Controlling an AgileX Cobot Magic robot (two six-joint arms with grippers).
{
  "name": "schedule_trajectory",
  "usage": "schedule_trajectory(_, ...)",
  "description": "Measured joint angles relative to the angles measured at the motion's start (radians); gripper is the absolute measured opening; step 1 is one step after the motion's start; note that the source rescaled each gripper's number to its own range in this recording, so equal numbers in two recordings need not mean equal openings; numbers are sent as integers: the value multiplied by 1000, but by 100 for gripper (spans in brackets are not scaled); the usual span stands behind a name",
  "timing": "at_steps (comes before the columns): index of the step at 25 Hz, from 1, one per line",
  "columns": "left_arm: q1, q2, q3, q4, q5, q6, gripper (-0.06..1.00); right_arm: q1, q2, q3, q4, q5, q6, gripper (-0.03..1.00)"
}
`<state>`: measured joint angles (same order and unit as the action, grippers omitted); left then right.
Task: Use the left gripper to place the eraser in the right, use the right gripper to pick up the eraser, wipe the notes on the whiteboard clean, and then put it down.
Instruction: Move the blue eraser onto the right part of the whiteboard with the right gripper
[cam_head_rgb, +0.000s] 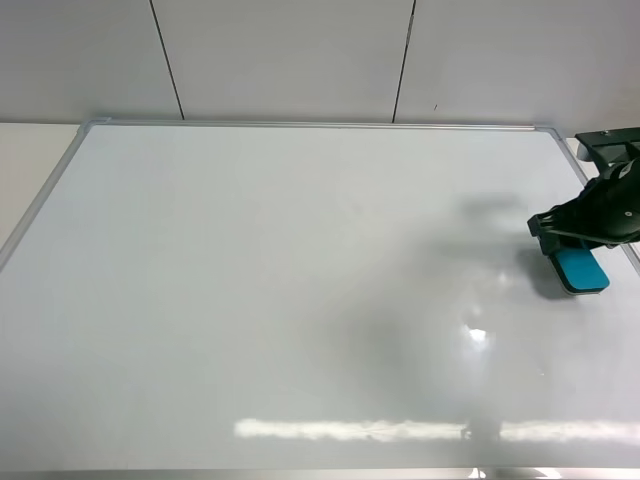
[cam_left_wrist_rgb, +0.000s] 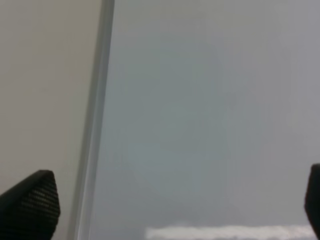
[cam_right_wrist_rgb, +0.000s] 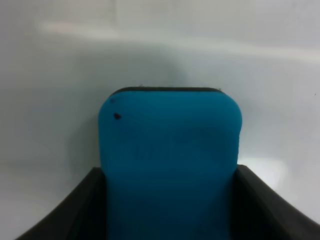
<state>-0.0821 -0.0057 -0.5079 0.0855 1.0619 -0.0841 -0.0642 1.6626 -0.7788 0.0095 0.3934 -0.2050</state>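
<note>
The whiteboard (cam_head_rgb: 280, 280) fills the exterior high view, and no notes show on its surface. At its right edge my right gripper (cam_head_rgb: 562, 250) is shut on the teal-blue eraser (cam_head_rgb: 582, 270), which sits low at the board. I cannot tell whether the felt touches it. In the right wrist view the eraser (cam_right_wrist_rgb: 170, 145) sticks out between the black fingers (cam_right_wrist_rgb: 85, 210), with its dark felt edge at the far end. My left gripper (cam_left_wrist_rgb: 170, 210) stands open and empty over the board's silver frame (cam_left_wrist_rgb: 95, 125). It is outside the exterior high view.
A grey panelled wall (cam_head_rgb: 290, 60) rises behind the board. A beige tabletop (cam_head_rgb: 25, 170) borders the board's left side. Bright glare (cam_head_rgb: 350, 430) runs along the board's near edge.
</note>
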Motion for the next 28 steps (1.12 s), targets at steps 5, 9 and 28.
schedule_trajectory(5,0,0,0,0,0,0,100,0,0,66,10,-1,-8,4)
schedule_trajectory(9,0,0,0,0,0,0,100,0,0,77,34,0,-8,4)
schedule_trajectory(28,0,0,0,0,0,0,100,0,-1,77,103,21,2,99)
